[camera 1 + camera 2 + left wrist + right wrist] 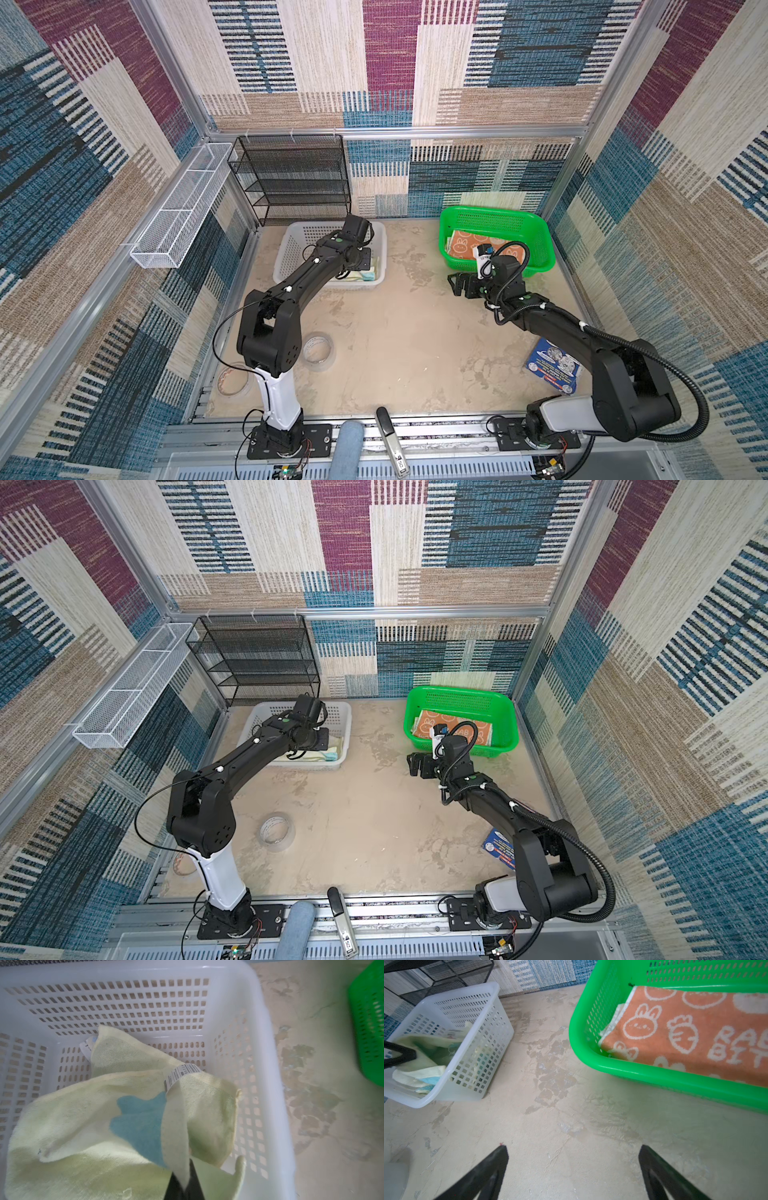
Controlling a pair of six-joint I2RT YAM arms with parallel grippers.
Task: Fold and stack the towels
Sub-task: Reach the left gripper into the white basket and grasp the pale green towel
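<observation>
**Towel job: stack is going in the green basket, yellow one only now getting grabbed**

Going left to right.

Over on the left, the white basket (pixel 268 1047) has the pale yellow towel (pixel 83 1126) with the teal patch in it, all crumpled and not folded at all. The left gripper (pixel 188 1169) is down inside that basket with its jaws pressed together on a ridge of that towel, not far from the care label, so it's got a proper pinch on the cloth. In the left wrist view a little white scrap pokes out behind the towel. Could be a tag, could be another cloth, can't tell.

The middle of the table (pixel 415 332) is bare apart from a tape roll (pixel 320 365) near the left arm's base, so there's room to spread something flat.

On the right, the right gripper (pixel 574 1147) hangs over bare table just beside the green basket (pixel 654 1076), jaws spread wide with nothing in them. Inside that basket the orange RABBIT towel (pixel 685 1028) lies folded flat. Paler cloth edges show underneath it, so it's sitting on top of a stack. How many are under there I can't count.

My read is that most of it's done. What's left is the yellow one: lift it out of the white basket, lay it on the table, fold it, and drop it onto the stack. I'd guess the other two towels are under the orange one, but that's only a guess.
</observation>
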